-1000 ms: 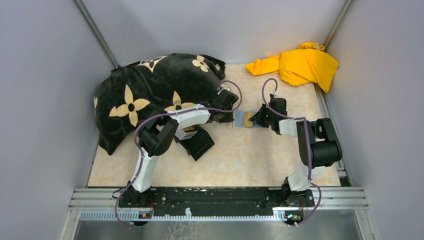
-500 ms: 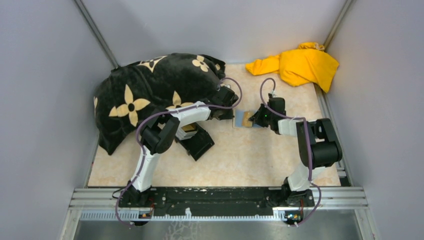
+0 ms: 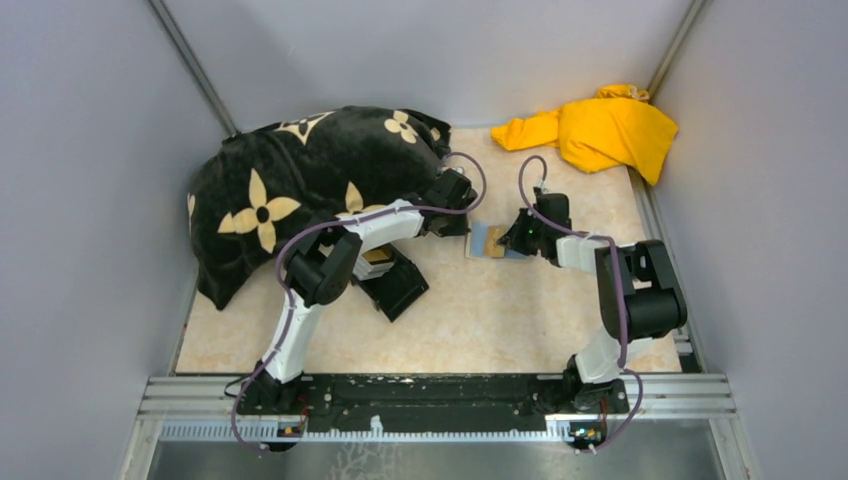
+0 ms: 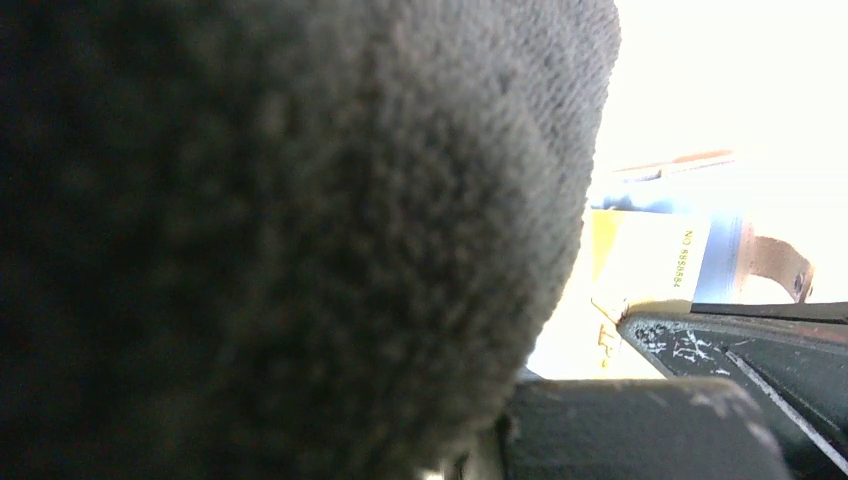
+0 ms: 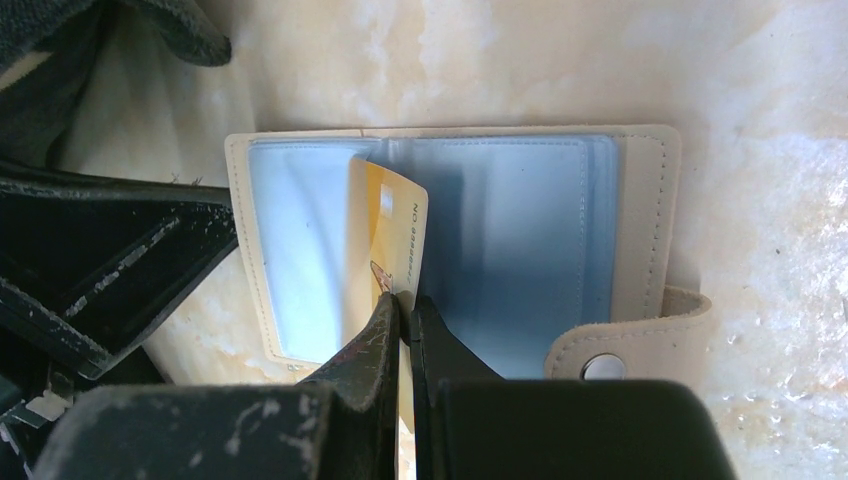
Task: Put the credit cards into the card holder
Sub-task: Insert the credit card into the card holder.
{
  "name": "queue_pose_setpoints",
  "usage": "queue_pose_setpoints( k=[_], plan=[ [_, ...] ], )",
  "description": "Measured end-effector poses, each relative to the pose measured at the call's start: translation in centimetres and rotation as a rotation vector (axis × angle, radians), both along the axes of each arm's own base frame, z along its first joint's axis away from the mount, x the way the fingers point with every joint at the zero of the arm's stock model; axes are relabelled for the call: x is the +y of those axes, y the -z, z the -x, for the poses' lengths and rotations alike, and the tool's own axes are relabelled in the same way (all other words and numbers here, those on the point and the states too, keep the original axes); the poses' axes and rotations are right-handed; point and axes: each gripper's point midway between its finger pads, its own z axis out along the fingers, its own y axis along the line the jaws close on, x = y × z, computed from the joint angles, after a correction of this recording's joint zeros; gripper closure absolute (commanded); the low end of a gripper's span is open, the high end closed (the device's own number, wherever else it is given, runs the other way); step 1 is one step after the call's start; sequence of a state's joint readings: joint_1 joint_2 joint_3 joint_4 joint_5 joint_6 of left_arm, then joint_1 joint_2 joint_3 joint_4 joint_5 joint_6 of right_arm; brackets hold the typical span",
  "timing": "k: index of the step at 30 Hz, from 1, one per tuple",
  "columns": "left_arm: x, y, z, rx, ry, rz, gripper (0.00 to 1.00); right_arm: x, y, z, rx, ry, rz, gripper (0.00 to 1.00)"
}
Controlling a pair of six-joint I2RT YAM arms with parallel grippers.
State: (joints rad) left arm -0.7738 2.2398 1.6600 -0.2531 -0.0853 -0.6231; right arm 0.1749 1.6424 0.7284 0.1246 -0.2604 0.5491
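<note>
Holder: flat tan stitched folding card holder (image 5: pixel 645 200) lies open on the pale marble-look bench (image 5: pixel 800 80), clear bluish sleeves facing up, snap tab (image 5: pixel 630 340) at one end.
Card: thin gold-orange plastic credit card (image 5: pixel 395 235) stands on edge over the holder's middle, tilted. It looks not yet seated in a sleeve.
Right fingers (image 5: pixel 375 330): pressed together on that card's lower edge.
Left fingers (image 5: pixel 130 270): at the holder's end opposite the tab. Spread or closed, cannot tell.
Blue card: can't pick it out against the holder's sleeves.
Risk 1: card edge misses the sleeve mouth and skids on the plastic.
Risk 2: insertion push slides the holder if its far end isn't pinned.
Risk 3: black fleece blanket (image 4: pixel 250 230) blocks most of the left wrist view, so there's poor feedback on that side of the holder.
</note>
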Motion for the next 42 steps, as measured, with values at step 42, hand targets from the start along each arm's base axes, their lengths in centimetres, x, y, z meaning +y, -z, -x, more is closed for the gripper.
queue_pose_setpoints(
  k=[42],
  plan=[
    [-0.9, 0.2, -0.7, -0.005, 0.045, 0.006, 0.92, 1.7, -0.2, -0.4, 0.012, -0.073, -0.039, 0.62]
  ],
)
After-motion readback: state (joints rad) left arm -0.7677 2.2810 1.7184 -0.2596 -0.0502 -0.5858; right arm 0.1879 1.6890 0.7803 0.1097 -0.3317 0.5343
